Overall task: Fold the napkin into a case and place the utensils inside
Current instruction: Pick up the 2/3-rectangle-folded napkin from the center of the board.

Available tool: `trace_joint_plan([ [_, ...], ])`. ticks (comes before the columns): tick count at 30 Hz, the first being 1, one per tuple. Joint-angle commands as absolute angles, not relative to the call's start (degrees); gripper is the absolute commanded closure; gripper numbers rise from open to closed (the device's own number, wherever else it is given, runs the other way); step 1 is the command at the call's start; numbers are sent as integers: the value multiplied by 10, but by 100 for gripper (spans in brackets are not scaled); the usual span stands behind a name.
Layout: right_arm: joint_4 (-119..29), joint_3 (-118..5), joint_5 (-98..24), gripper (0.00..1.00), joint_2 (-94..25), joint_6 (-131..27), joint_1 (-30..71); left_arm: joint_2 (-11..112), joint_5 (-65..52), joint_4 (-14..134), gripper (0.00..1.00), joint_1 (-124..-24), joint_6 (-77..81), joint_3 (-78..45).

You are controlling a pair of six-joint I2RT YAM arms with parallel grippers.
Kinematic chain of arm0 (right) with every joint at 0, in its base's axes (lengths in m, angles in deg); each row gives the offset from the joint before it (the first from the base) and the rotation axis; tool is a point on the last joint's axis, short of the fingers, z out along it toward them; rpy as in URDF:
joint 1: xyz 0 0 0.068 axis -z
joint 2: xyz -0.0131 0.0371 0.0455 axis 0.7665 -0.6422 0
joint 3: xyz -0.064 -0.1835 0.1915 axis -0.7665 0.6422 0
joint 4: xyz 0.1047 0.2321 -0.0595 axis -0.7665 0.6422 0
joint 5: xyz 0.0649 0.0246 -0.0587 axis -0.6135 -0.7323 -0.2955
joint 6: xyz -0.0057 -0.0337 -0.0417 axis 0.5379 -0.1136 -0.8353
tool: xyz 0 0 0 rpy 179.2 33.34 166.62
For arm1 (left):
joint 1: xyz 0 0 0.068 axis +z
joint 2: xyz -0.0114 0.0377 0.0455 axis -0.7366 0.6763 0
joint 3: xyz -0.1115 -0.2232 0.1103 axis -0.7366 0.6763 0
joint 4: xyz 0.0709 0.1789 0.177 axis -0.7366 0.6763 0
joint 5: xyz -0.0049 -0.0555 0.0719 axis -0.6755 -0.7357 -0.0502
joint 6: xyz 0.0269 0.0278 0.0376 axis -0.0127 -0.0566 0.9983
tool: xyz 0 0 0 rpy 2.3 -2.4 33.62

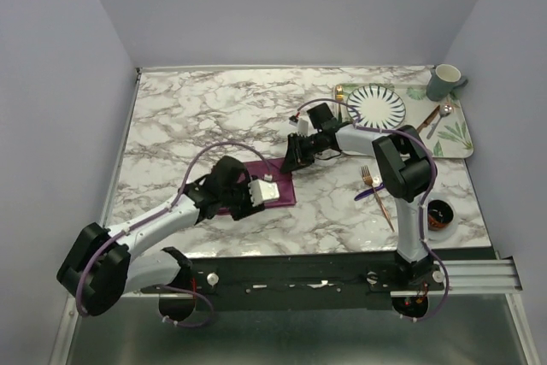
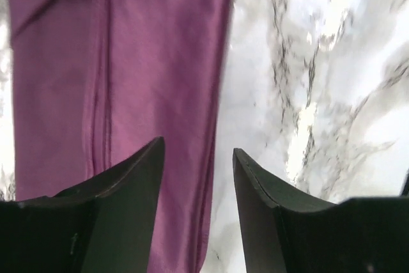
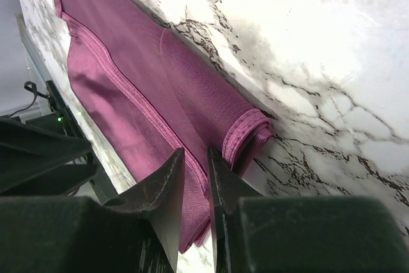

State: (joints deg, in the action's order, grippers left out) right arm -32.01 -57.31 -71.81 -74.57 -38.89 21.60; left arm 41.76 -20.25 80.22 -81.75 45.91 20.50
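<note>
The plum-purple napkin (image 1: 265, 166) lies folded into a long strip on the marble table (image 1: 197, 117), between my two grippers. My left gripper (image 1: 267, 187) hovers over its near end. In the left wrist view that gripper (image 2: 198, 151) is open, and the napkin (image 2: 128, 62) with its right edge lies flat below. My right gripper (image 1: 291, 162) is at the far end. In the right wrist view this gripper (image 3: 197, 155) is slightly open on the napkin (image 3: 128, 81), beside the rolled corner. The copper fork (image 1: 380, 198) and dark blue knife (image 1: 367, 193) lie crossed to the right.
A patterned tray (image 1: 453, 138) at the back right carries a striped plate (image 1: 376, 107), a grey cup (image 1: 444, 81) and a silver spoon (image 1: 443, 114). A small dark bowl (image 1: 440, 213) sits near the table's front right edge.
</note>
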Motion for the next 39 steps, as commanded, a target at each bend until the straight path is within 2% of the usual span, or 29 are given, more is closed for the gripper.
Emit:
trace_joint_plan([
  [1, -289, -554, -661, 71, -752, -410, 213, 381, -19, 711, 42, -916, 520, 277],
  [7, -289, -552, -663, 71, -752, -411, 213, 392, 74, 652, 46, -1003, 535, 329],
  [18, -286, -553, -662, 72, -754, -417, 213, 484, 128, 599, 61, -1030, 562, 350],
  [21, -285, -553, -661, 73, -753, -421, 213, 493, 121, 600, 71, -1030, 565, 347],
  [22, -285, -552, -662, 73, -752, -421, 213, 490, 112, 606, 81, -1030, 564, 343],
  [25, -284, -541, -666, 74, -744, -424, 212, 468, 59, 666, 100, -1030, 550, 317],
  [31, -279, -507, -672, 75, -723, -446, 211, 458, -57, 802, 100, -1023, 494, 240],
  [39, -276, -514, -675, 75, -726, -458, 211, 513, -175, 876, 100, -917, 502, 150],
])
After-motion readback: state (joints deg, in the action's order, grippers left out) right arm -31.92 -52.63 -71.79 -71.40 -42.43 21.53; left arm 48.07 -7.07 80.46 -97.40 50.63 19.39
